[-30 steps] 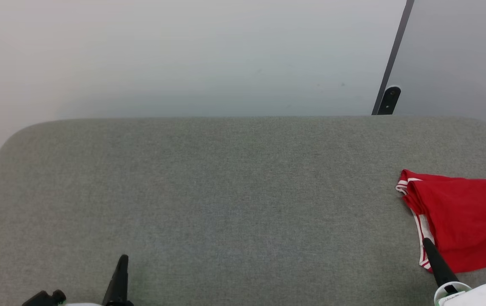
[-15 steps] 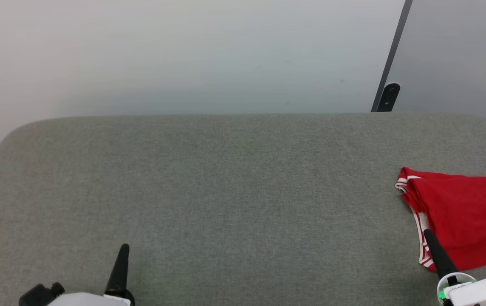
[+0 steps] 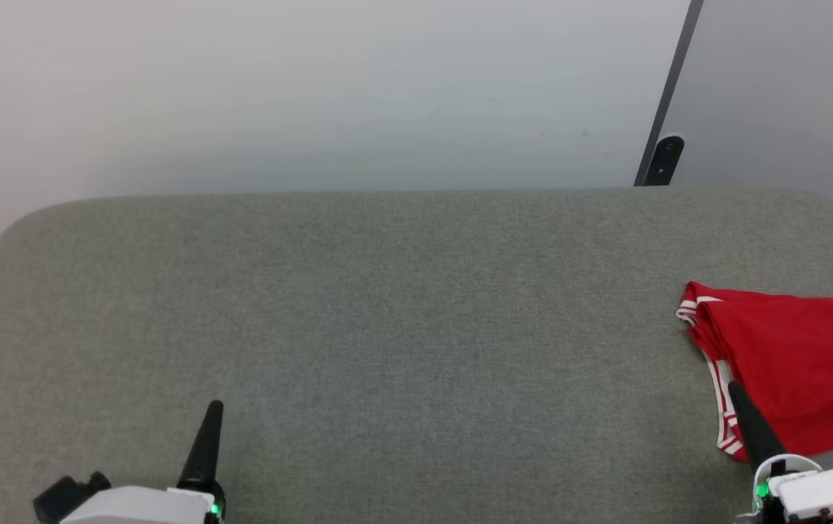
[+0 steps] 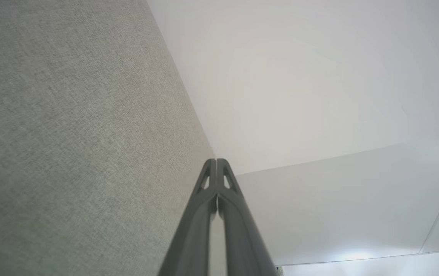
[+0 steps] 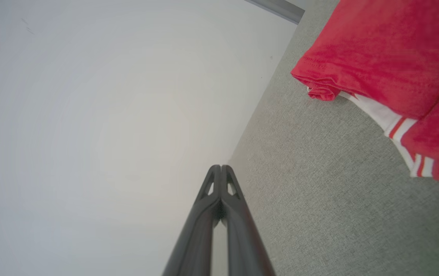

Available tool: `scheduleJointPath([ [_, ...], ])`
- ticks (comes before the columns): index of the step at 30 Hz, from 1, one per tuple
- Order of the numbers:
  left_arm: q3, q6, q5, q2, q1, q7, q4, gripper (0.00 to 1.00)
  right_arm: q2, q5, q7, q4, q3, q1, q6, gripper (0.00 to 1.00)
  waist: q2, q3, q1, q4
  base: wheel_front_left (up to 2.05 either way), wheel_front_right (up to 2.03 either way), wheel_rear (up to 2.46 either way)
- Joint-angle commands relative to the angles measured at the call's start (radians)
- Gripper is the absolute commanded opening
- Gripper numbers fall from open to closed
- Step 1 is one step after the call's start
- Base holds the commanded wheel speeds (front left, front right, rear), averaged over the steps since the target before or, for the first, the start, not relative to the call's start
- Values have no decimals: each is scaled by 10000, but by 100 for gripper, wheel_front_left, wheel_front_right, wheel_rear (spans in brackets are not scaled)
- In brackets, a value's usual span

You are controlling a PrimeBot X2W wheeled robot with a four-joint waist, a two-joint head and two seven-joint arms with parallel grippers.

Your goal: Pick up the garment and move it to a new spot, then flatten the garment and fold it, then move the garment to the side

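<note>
At the right edge of the grey counter (image 3: 387, 306) the garment (image 3: 795, 371) is seen folded, so the last step is judged done and only a retreat is called for. The left pincer (image 3: 215, 411) and right pincer (image 3: 737, 397) are closed and empty. Stacked layers are made plainer in the right wrist view.

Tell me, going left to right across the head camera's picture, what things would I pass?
left gripper → dark bracket on the back wall → red shirt
</note>
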Motion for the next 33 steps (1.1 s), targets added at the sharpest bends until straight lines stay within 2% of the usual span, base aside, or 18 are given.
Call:
scheduleJointPath([
  [1,52,-101,-141,6,-176,33,-40,0,18,238,-69,-26,-54,-214,-6,0,-1,4,0,-2,0,0,0],
  [33,303,-224,-2381,-180,-861,627,306,0,196,2334,-235,565,-145,-767,-9,0,-1,211,0,-102,0,0,0],
])
